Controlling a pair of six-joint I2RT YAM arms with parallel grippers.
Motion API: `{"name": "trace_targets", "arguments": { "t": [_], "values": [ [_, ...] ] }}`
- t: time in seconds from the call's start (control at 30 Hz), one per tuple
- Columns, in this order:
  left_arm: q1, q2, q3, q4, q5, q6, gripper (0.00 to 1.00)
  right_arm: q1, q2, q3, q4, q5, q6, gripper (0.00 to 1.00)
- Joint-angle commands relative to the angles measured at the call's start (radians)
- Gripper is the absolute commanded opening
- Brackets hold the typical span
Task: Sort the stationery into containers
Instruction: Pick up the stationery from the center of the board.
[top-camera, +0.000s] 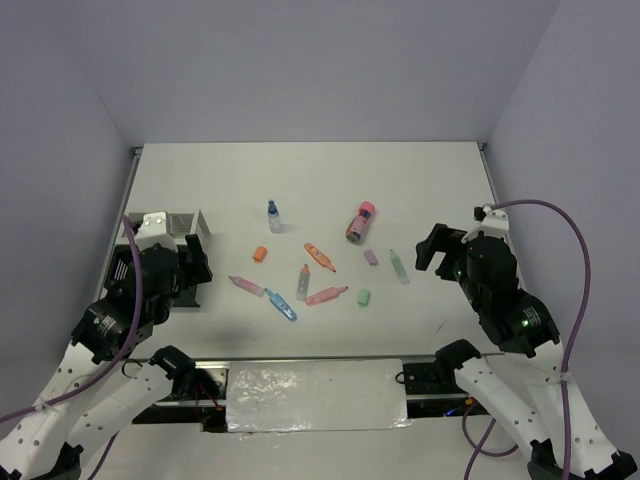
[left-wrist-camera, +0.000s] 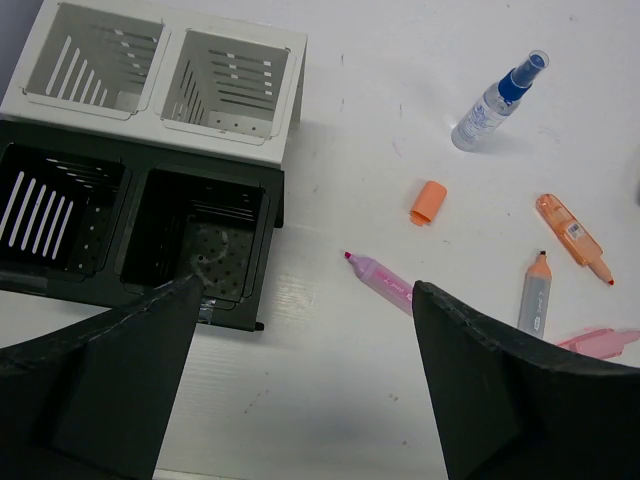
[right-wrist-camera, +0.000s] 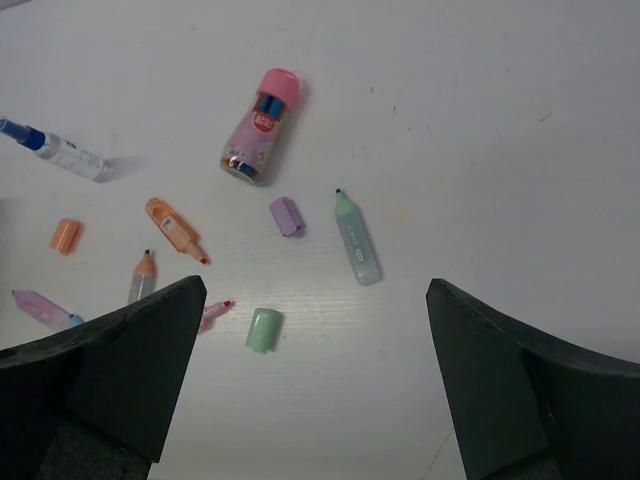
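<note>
Pink plastic, the highlighter nearest the organizer lies just right of the left gripper, which hangs spread wide and empty at the organizer's near right corner. The pen's long axis runs slantwise, tip to the left and slightly far, so the jaws would probably need turning to close across it. The right gripper, also spread and holding nothing, faces a mint highlighter well to the right. The left arm is nearer both pen and containers.
</note>
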Motion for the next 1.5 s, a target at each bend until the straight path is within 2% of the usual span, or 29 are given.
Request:
{"name": "trace_targets", "arguments": {
  "t": [0.0, 0.23, 0.33, 0.53, 0.8, 1.0, 1.17, 1.33, 1.43, 1.47],
  "values": [
    [-0.002, 0.002, 0.011, 0.046, 0.003, 0.007, 0.99, 0.005, 0.001, 0.031, 0.001, 0.002, 0.007, 1.0],
    [-0.003, -0.001, 0.011, 0.046, 0.002, 0.005, 0.99, 0.005, 0.06, 0.025, 0.07, -0.048, 0.067, 1.0],
    [-0.002, -0.003, 0.011, 0.046, 0.0, 0.009, 0.99, 0.005, 0.199, 0.048, 0.114, -0.073, 0.108, 1.0],
    [0.0, -0.003, 0.008, 0.041, -0.009, 0.002, 0.99, 0.021, 0.716, 0.184, 0.185, -0.059, 0.206, 1.0],
    [0.001, 0.015, 0.006, 0.055, 0.02, 0.019, 0.99, 0.07, 1.153, 0.423, 0.208, -0.002, 0.316, 0.92],
    [0.006, 0.017, 0.004, 0.059, 0.029, 0.027, 0.99, 0.087, 1.339, 0.549, 0.174, 0.057, 0.316, 0.9],
    [0.004, 0.016, 0.003, 0.064, 0.036, 0.028, 0.99, 0.081, 1.412, 0.582, 0.152, 0.076, 0.32, 0.88],
    [0.004, 0.017, 0.001, 0.065, 0.042, 0.03, 0.99, 0.065, 1.49, 0.599, 0.189, -0.004, 0.294, 0.74],
    [0.004, 0.016, 0.0, 0.065, 0.042, 0.032, 0.99, 0.053, 1.516, 0.614, 0.197, -0.047, 0.265, 0.61],
    [0.006, 0.017, 0.0, 0.069, 0.042, 0.032, 0.99, 0.05, 1.512, 0.608, 0.208, -0.05, 0.25, 0.5]
  ]
}}
